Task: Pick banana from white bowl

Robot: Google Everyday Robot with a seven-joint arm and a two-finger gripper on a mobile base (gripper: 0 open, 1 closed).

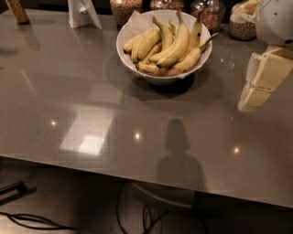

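Note:
A wide glossy white bowl (161, 77) with a white paper lining stands on the grey table (68, 82), at the back centre. It holds several yellow bananas (176, 45), stems pointing up and to the right. My gripper (262, 80), cream-coloured below a white arm housing, hangs above the table at the right edge of the camera view. It is to the right of the bowl, a little nearer than it, and apart from it. It holds nothing that I can see.
Glass jars of grain (124, 9) (242, 25) stand behind the bowl along the table's back edge. A white stand (82, 13) and a brown object (17, 10) are at the back left. The table's front edge runs low across the view, with cables (137, 215) on the floor below.

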